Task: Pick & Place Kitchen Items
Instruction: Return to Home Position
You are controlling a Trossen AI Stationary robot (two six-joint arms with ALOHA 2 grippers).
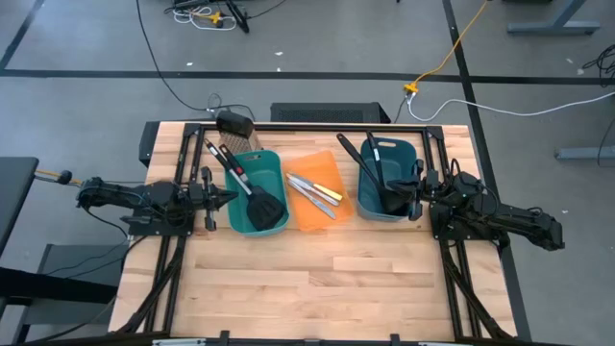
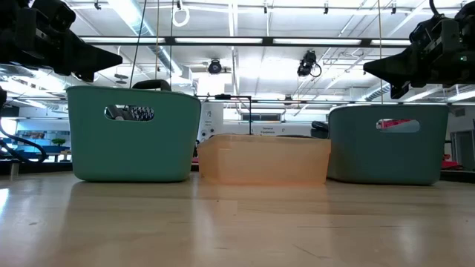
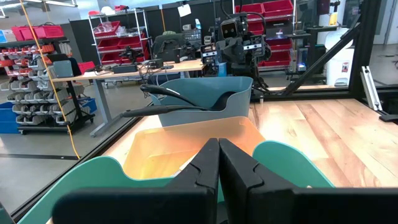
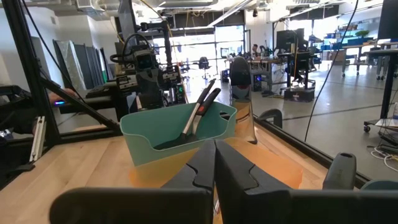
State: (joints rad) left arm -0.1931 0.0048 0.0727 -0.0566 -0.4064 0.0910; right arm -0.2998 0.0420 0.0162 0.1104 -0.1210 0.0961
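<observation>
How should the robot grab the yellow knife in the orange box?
Take the yellow-handled knife by its handle, coming straight down from above. It lies flat in the open-topped orange bin, close beside the silver knives, so a sideways reach would likely bump the bin wall.

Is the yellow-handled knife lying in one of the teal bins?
No, the high view shows the yellow-handled knife lying in the orange bin.

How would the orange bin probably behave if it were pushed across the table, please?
The orange bin looks thin-walled and translucent, so probably light and a little flexible. It sits low and wide, so it should slide on the smooth wooden table rather than tip. The knives lying loose inside would likely shift and rattle.
</observation>
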